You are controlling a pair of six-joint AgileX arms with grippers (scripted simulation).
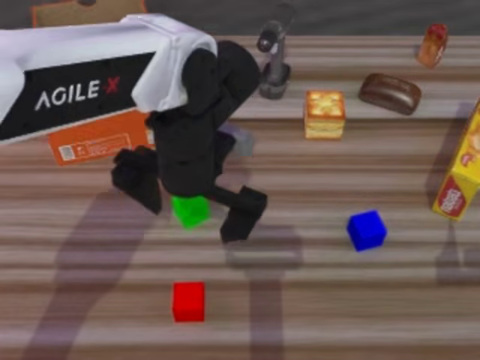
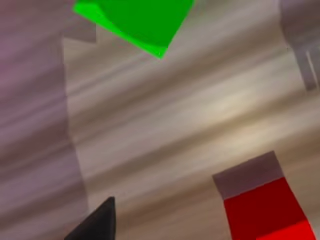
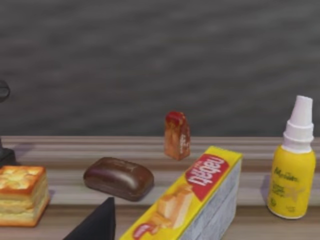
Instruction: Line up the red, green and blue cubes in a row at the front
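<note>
The green cube (image 1: 190,211) lies left of the table's middle, and it also shows in the left wrist view (image 2: 137,22). My left gripper (image 1: 191,196) hangs over it, open, with one black finger on each side and nothing held. The red cube (image 1: 188,301) sits near the front edge, straight in front of the green one, and is also in the left wrist view (image 2: 265,210). The blue cube (image 1: 367,229) rests apart at the right of the middle. My right gripper (image 3: 142,235) is outside the top view, parked at the right, open and empty.
At the back stand an orange-and-cream patterned block (image 1: 324,114), a brown loaf (image 1: 390,93), a small orange bottle (image 1: 433,45) and a grey stand (image 1: 274,67). A flat orange box (image 1: 97,142) lies under my left arm. A yellow carton (image 1: 461,176) and a yellow bottle (image 3: 294,170) are at the right.
</note>
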